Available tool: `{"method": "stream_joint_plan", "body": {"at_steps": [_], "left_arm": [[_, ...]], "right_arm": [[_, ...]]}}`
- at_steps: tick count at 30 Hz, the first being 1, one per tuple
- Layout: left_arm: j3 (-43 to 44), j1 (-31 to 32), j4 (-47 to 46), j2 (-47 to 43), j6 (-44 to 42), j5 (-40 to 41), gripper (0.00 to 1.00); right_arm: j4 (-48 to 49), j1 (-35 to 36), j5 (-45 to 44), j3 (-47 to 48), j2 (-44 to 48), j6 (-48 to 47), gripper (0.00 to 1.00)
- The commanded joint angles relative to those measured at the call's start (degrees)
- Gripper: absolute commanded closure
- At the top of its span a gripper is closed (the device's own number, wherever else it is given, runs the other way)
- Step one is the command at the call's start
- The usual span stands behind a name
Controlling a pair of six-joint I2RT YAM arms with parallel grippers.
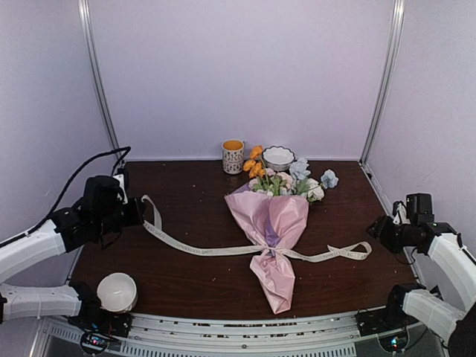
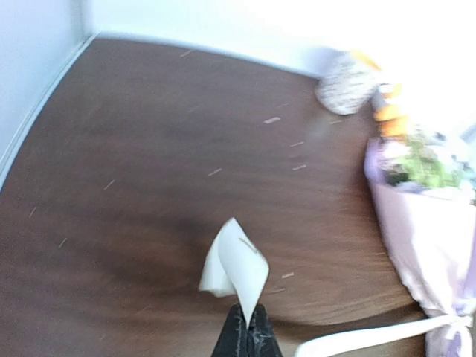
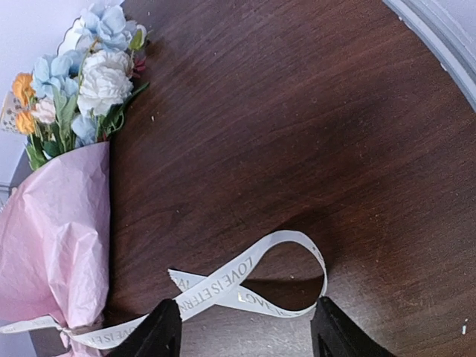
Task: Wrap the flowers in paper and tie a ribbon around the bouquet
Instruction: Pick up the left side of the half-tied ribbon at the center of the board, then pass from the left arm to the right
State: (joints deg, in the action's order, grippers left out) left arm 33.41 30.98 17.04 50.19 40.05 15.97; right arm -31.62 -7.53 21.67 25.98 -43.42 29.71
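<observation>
The crinkly paper cone is pink, with a lilac fold. Its artificial flowers are white, pale blue and orange, with green leaves. The flat cream ribbon carries golden letters. The wooden worktop is dark brown. At 11 o'clock, the small round cup is speckled.

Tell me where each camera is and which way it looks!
Top camera: high behind the robot, looking down at the table; left arm and right arm show.
Left wrist camera: on the left arm, looking across the table toward the bouquet; the left gripper, shut, pinches the ribbon.
Right wrist camera: on the right arm, looking down; the open right gripper shows.
All three see the bouquet and ribbon.
</observation>
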Motion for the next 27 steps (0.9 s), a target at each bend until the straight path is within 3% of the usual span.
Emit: {"method": "stream_joint_plan", "body": {"at_steps": [1, 4, 7, 11, 13, 16, 21, 27], "left_arm": [[10.1, 9.7, -8.5, 4.1, -12.1, -3.0, 1.00], [17.0, 15.9, -12.8, 7.3, -19.4, -8.0, 1.00], [25.8, 20.5, -13.4, 11.2, -25.4, -11.2, 1.00], [34.4, 23.5, -15.1, 15.0, -29.5, -17.8, 1.00], [37.5, 24.6, -15.9, 16.4, -30.3, -19.8, 1.00], [40.6, 26.7, -18.3, 17.7, -32.1, -23.9, 1.00], [45.8, 28.8, -19.6, 20.2, -32.8, -25.5, 1.00], [48.0, 28.8, -21.8, 22.9, -32.4, -29.3, 1.00]], "right_arm": [[-1.6, 3.8, -5.9, 7.2, 0.1, -0.5, 0.36], [1.2, 13.1, -7.0, 12.5, -1.3, -2.1, 0.37], [8.3, 28.7, -4.0, 18.0, -5.2, -7.0, 0.39], [21.4, 46.7, 5.4, 22.4, -11.1, -12.8, 0.39], [23.8, 51.7, 5.3, 24.9, -15.6, -14.9, 0.39], [23.5, 55.7, 5.7, 28.9, -23.2, -17.9, 0.39], [29.9, 56.3, 17.0, 31.6, -32.1, -16.2, 0.34], [32.3, 57.1, 17.5, 34.1, -38.6, -16.0, 0.32]]}}
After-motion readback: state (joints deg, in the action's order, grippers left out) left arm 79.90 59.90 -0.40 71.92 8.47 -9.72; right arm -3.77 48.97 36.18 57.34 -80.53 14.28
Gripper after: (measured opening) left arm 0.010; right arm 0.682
